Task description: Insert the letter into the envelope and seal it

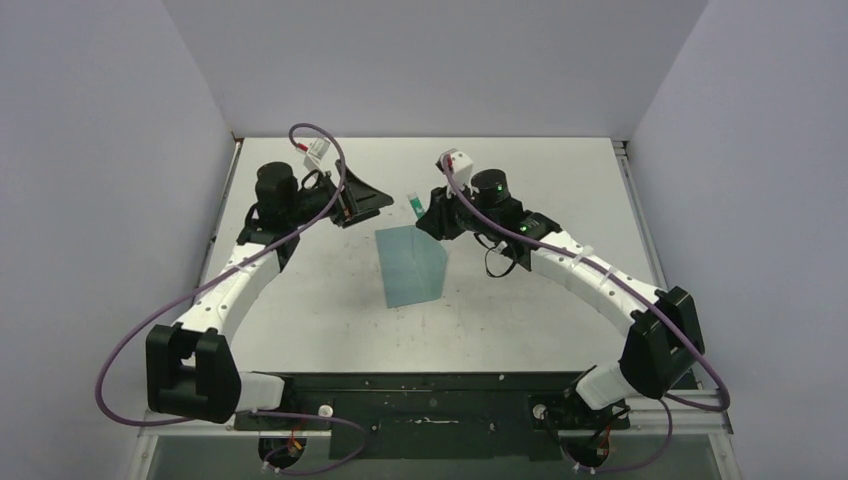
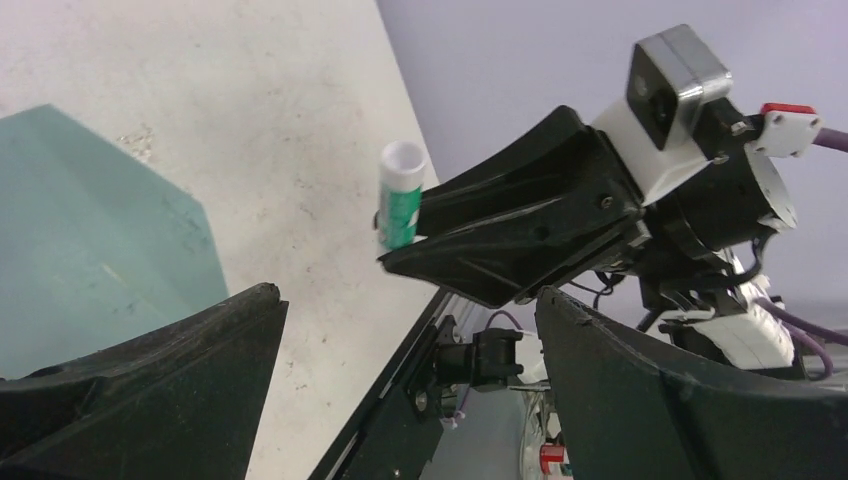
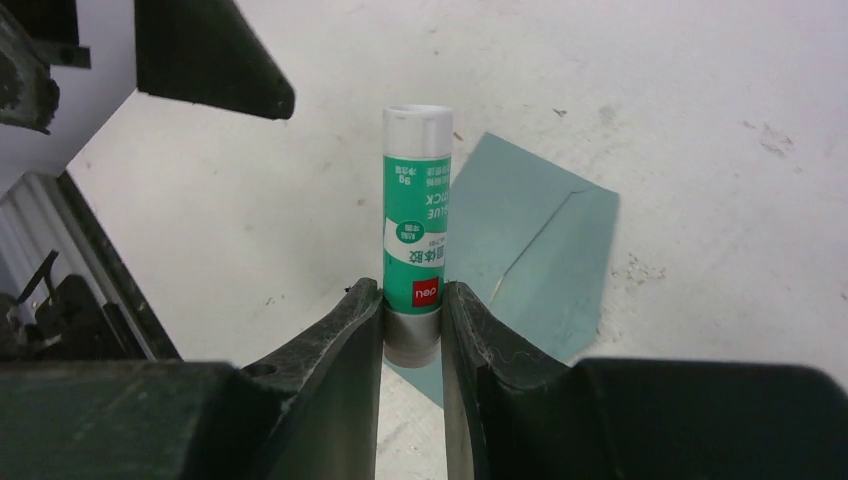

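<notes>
The teal envelope point(image 1: 412, 265) lies flat on the table between the two arms; it also shows in the left wrist view point(image 2: 80, 230) and the right wrist view point(image 3: 540, 250), where a slanted flap edge crosses it. The tan letter is out of view. My right gripper point(image 1: 425, 212) is shut on a white and green glue stick point(image 3: 418, 220) and holds it above the table just beyond the envelope's far edge. My left gripper point(image 1: 372, 205) is open and empty, level with the glue stick point(image 2: 400, 195) and to its left.
The table's back edge meets the grey walls. A black rail point(image 1: 420, 395) with the arm bases runs along the near edge. The left gripper's fingertip point(image 3: 215, 55) hangs close to the held glue stick.
</notes>
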